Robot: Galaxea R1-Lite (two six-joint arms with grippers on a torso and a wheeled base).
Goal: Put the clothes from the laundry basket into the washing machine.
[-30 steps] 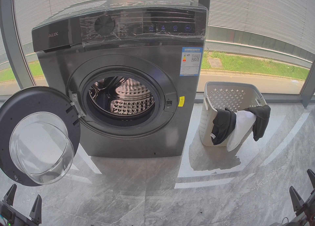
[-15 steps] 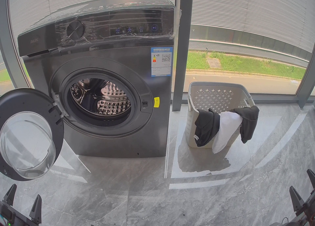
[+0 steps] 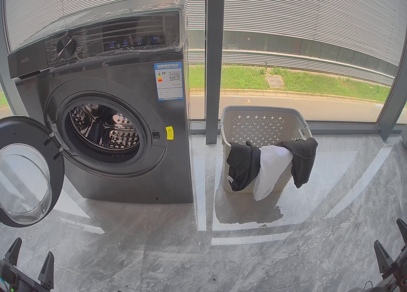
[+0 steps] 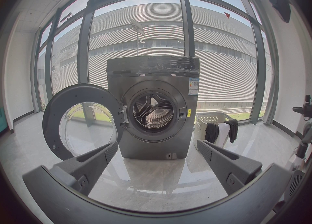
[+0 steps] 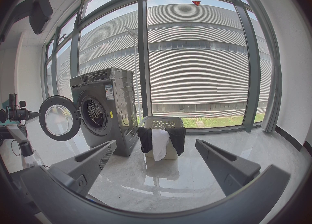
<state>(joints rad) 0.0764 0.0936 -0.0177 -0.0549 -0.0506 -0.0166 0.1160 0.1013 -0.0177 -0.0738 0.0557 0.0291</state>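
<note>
Over laundry basket (image 3: 258, 130) rim, apparently three clothes (image 3: 271, 170) draped; left tool (image 4: 156, 144), right tool (image 5: 154, 142) spread wide.

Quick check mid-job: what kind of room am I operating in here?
Likely a laundry test corner in an office or lab building, not a home: a front-loading washing machine with its door open, a laundry basket draped with clothes on the stone floor, and floor-to-ceiling windows facing another building.

energy label (image 3: 168, 80) on washing machine (image 3: 127, 187), yellow sticker (image 3: 169, 132), print unreadable
</note>
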